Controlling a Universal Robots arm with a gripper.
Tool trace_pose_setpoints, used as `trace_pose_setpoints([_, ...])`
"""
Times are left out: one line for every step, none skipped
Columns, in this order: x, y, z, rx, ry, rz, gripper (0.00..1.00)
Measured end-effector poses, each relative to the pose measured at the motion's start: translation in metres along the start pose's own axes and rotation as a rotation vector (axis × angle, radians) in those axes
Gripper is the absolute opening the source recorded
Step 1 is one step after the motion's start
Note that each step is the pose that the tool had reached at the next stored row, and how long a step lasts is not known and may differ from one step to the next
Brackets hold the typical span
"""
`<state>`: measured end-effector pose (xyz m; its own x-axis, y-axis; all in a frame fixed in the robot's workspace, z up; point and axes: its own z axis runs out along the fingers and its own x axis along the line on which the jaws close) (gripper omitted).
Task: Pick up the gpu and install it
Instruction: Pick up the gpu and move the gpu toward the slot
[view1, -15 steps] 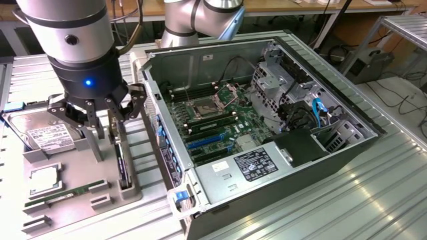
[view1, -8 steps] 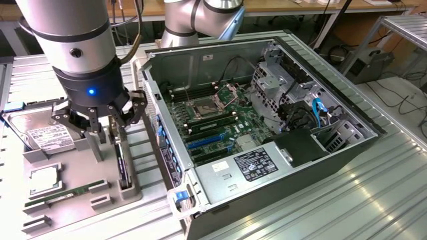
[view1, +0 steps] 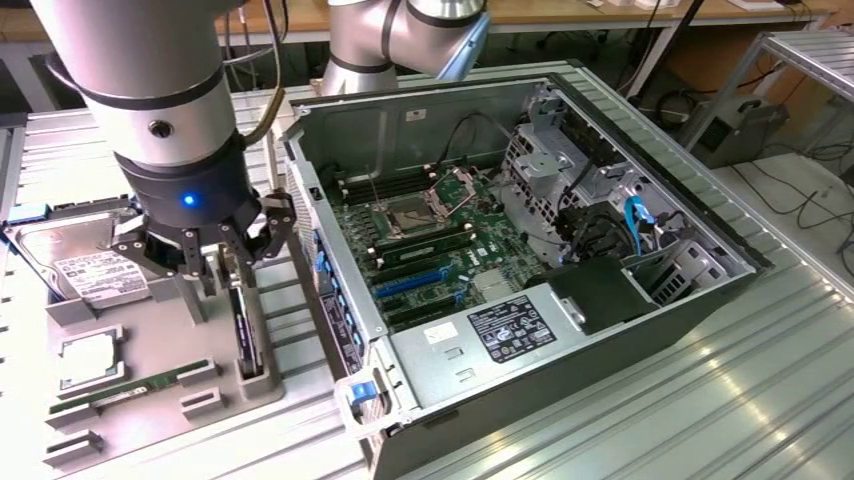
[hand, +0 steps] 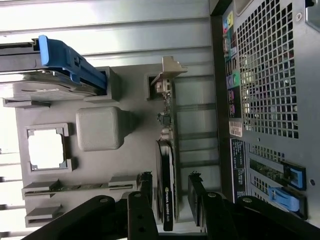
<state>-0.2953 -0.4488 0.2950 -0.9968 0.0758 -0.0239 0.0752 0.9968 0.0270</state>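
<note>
Grey moulded tray (hand: 125, 165), thin edge-on gpu (hand: 166, 195)

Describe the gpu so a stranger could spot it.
Beside the open black computer case, on the exterior view's left, lies a grey parts tray. In its slot nearest the case, between the fingers of the open hand, stands the gpu. It is a thin card on edge with black fan shroud and silver bracket, unlike the flat silver hard drive and narrow green memory stick.
</note>
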Motion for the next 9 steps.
trace_pose_setpoints([0.0, -0.0001, 0.0019, -0.0001, -0.0001, 0.0, 0.42])
trace_pose_setpoints([0.0, -0.0001, 0.004, 0.0001, 0.0001, 0.0, 0.42])
trace_pose_setpoints([0.0, -0.0002, 0.006, 0.0, 0.0, 0.0, 0.42])
trace_pose_setpoints([0.0, -0.0002, 0.008, 0.0, 0.0, 0.0, 0.42])
trace_pose_setpoints([0.0, -0.0003, 0.0103, -0.0001, -0.0001, 0.0, 0.42])
trace_pose_setpoints([0.0, -0.0004, 0.012, 0.0, 0.0, 0.0, 0.42])
trace_pose_setpoints([0.0, -0.0004, 0.0141, 0.0, 0.0, 0.0, 0.42])
trace_pose_setpoints([0.0, -0.0005, 0.0159, 0.0001, 0.0001, 0.0, 0.42])
trace_pose_setpoints([0.0, -0.0005, 0.0177, 0.0001, 0.0001, 0.0, 0.42])
